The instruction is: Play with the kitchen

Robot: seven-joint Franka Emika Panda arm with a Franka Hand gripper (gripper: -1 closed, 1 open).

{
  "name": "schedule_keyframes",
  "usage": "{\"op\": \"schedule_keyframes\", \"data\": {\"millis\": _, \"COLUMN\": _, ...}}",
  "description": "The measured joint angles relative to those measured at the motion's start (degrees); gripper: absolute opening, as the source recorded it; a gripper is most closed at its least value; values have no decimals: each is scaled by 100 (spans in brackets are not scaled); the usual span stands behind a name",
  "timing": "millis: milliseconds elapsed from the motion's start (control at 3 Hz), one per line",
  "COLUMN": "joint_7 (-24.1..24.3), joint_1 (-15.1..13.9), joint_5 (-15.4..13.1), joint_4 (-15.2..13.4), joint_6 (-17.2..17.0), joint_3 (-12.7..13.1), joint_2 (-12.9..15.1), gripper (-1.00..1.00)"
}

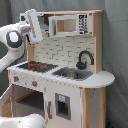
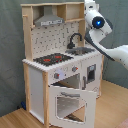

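Kitchen (image 1: 62, 75) centre frame in both exterior views, oven door (image 2: 70, 102) hanging open. Gripper (image 1: 34, 26) upper left in the first exterior view, beside the hood; finger state indeterminable.

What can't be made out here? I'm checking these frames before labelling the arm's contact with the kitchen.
- Gripper: whether it is open or shut can't be told; in the second exterior view the arm covers it.
- Oven door: open in the second exterior view; cut off by the first exterior view's left edge.
- Sink contents: too blurred.
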Motion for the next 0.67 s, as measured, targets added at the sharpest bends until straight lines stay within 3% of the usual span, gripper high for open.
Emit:
{"op": "schedule_keyframes", "data": {"millis": 333, "joint_7": -300, "joint_1": 1, "joint_5": -11, "joint_4": 465, "joint_6": -26, "joint_3": 244, "joint_2": -33, "gripper": 100}}
{"op": "schedule_keyframes", "data": {"millis": 667, "joint_7": -333, "joint_1": 19, "joint_5": -87, "joint_4": 944, "joint_6": -332, "joint_3": 425, "joint_2": -206, "gripper": 100}}
